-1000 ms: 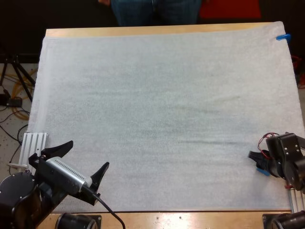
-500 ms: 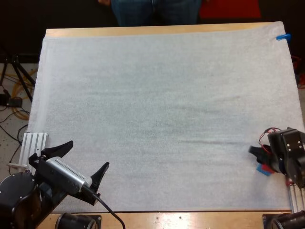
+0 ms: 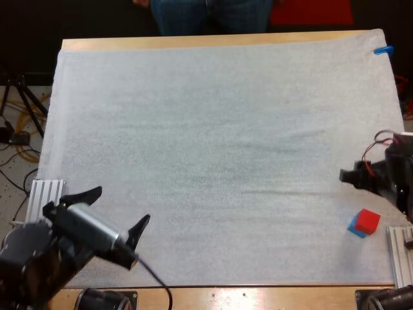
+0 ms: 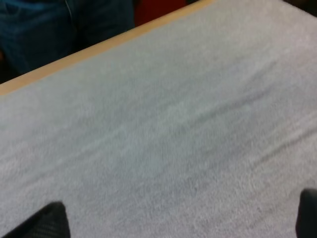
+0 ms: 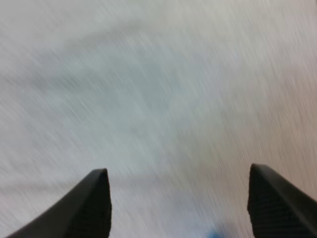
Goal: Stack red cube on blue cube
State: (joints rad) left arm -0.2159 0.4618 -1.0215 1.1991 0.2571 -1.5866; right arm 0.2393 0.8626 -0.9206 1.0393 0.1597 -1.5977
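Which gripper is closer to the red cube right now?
Right. The right gripper hangs open just beyond the red cube, clear of it; the left gripper is across the mat, at its near left corner.

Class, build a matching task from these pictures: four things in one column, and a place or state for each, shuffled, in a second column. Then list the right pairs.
Things
1. red cube
2. blue cube
3. left end effector
4. person's legs

Places or states
A. beyond the table's far edge
B. open, over the mat's near left corner
C. resting on top of the other cube
D. underneath the other cube

Pairs: 1-C, 2-D, 3-B, 4-A
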